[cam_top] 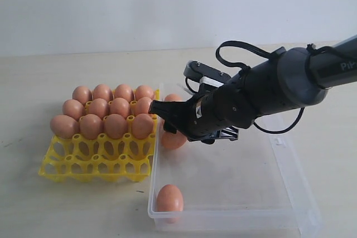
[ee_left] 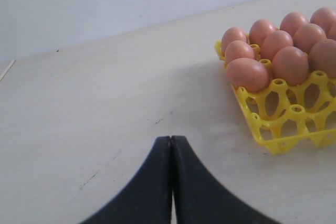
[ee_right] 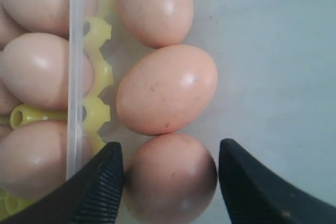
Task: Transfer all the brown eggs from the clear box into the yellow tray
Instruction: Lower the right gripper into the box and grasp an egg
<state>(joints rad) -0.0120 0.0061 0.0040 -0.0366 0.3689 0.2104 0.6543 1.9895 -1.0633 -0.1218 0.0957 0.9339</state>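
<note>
— Twelve brown eggs (cam_top: 114,125) fill the yellow tray (cam_top: 83,175)'s far rows. Right gripper (ee_right: 169,149)?
— Jaws part shut, gripping one egg (ee_right: 170,182) at the clear box (cam_top: 223,218)'s tray-side wall; arm (cam_top: 279,90) partly hides neighbours. Left gripper (ee_left: 171,145): closed, empty.

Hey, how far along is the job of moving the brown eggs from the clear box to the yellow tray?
Done: twelve brown eggs sit in the yellow tray; its front row of cups is empty. In hand: the right gripper, fingers part shut, grips one egg in the clear box, not lifted. Left: that egg, two beside it, and one in the box's near corner. The left gripper is shut.
</note>
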